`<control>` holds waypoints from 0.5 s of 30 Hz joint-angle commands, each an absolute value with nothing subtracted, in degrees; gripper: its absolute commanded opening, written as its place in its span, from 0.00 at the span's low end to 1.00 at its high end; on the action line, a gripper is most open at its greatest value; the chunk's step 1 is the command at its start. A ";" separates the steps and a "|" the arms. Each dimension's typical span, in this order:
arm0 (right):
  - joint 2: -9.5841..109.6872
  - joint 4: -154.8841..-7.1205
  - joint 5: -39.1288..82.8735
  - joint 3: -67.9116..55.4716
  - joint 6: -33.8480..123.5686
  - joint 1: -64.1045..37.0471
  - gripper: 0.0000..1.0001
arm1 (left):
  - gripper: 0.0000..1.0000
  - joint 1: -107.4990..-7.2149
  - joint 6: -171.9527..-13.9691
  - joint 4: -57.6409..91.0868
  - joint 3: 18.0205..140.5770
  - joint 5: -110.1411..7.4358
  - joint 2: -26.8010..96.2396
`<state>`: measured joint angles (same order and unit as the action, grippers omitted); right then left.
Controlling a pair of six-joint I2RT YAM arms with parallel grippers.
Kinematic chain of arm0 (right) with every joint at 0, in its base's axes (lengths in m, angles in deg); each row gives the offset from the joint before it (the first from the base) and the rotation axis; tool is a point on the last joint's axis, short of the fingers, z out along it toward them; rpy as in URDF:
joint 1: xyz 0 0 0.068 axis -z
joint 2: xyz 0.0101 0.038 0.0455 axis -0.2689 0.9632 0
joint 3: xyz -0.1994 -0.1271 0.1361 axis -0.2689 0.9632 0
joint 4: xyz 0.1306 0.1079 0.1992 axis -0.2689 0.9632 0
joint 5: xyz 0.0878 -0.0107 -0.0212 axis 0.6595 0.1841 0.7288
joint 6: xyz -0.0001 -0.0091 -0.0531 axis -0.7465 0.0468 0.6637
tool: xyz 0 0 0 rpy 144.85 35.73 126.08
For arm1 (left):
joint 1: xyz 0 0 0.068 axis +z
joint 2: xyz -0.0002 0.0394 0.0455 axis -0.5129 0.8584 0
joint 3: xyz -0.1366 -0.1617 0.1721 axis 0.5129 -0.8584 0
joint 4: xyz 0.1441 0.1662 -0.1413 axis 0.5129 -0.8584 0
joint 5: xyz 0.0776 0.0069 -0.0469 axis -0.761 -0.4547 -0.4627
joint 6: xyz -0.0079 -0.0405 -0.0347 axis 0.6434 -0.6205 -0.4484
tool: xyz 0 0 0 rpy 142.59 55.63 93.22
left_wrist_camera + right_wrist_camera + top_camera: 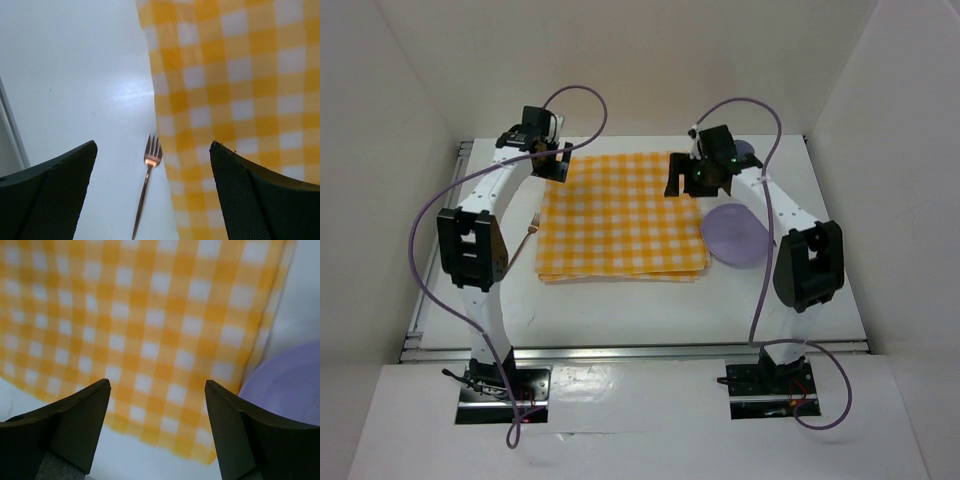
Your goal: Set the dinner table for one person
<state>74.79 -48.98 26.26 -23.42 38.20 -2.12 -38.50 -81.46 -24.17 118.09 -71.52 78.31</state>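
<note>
A yellow-and-white checked cloth (620, 215) lies spread on the white dinner table (640, 310). A rose-gold fork (531, 233) lies on the table just left of the cloth; in the left wrist view the fork (146, 177) shows between the fingers, beside the cloth edge (230, 75). A purple plate (736, 234) lies right of the cloth, and shows in the right wrist view (290, 385). My left gripper (556, 160) is open and empty over the cloth's far left corner. My right gripper (695, 180) is open and empty over the cloth's far right corner (150, 330).
A second purple object (744, 151) sits behind the right gripper at the back. White walls enclose the table on three sides. Silver rails run along the left (440, 250) and near (640, 350) edges.
</note>
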 commanded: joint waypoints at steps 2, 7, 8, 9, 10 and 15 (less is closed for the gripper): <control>68.91 -46.19 21.88 -11.90 31.31 -8.12 0.83 | 0.98 -38.15 -77.87 -31.39 107.96 -69.73 71.46; 62.93 -45.47 16.62 -1.88 25.68 -13.75 0.94 | 0.98 -38.15 -78.47 -38.46 101.27 -64.54 70.76; 61.88 -44.34 16.60 -0.73 21.92 -13.76 0.96 | 0.98 -38.15 -78.48 -39.08 99.78 -64.54 70.76; 61.35 -44.33 16.60 1.45 20.05 -13.76 0.96 | 0.98 -38.15 -79.09 -39.78 98.98 -62.97 70.76; 59.43 -44.33 16.60 2.78 18.38 -13.76 0.96 | 0.97 -38.15 -79.10 -40.31 98.11 -62.95 70.76; 52.39 -47.75 18.36 13.31 7.84 -12.53 0.96 | 0.97 -37.63 -79.62 -39.17 92.74 -64.97 71.45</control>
<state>57.11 -45.50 19.36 9.36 16.54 -13.53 -38.15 -78.94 -38.33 93.87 -65.00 70.95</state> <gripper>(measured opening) 0.961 0.969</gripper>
